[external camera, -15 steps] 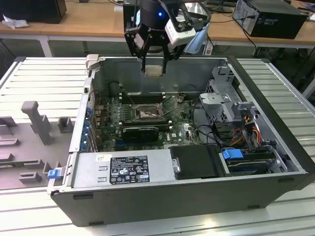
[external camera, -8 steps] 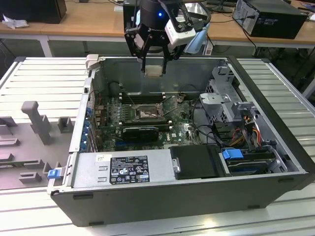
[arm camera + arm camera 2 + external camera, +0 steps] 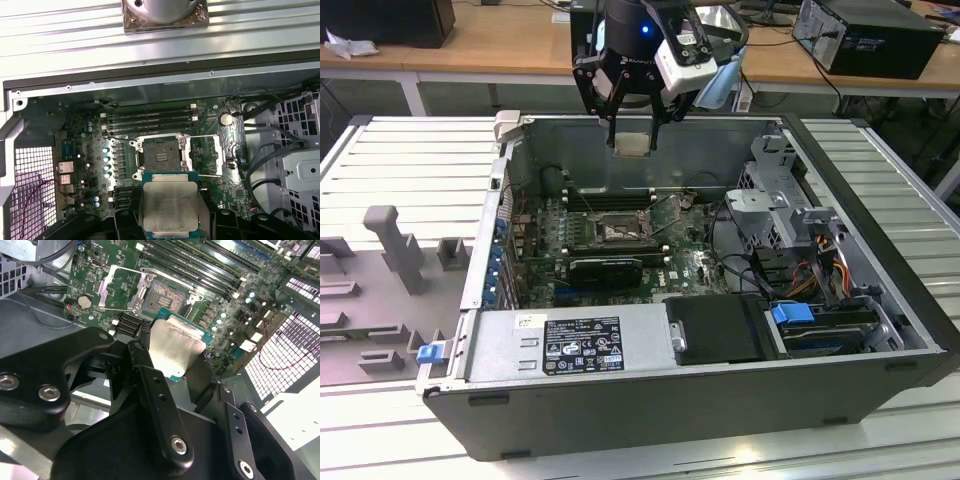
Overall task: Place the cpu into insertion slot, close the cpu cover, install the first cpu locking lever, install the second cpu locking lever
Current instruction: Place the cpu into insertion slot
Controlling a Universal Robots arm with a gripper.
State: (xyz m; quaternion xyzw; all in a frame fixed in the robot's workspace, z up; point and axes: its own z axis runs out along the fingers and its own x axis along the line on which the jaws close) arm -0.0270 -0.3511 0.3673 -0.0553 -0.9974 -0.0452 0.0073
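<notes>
gripper [image 3: 633, 130] clamped on the cpu [image 3: 632, 144], flat square with dull silver lid, held above the open case [image 3: 880, 200]; dark square slot [image 3: 617, 231] lay bare, thin metal frame cover [image 3: 218, 155] stood open beside it

Gripper [image 3: 632, 140]: matte black, two-fingered, built from jointed linkage bars.
Fingers [image 3: 155, 400]: long flat black links with rounded ends and small holes along the length.
Screws [image 3: 178, 445]: silver, round-headed, set at the pivots.
Wrist housing [image 3: 638, 30]: black, cylindrical, small blue light glowing.
Camera module [image 3: 682, 50]: white-grey box alongside.
Covering [image 3: 723, 80]: pale blue, translucent.
</notes>
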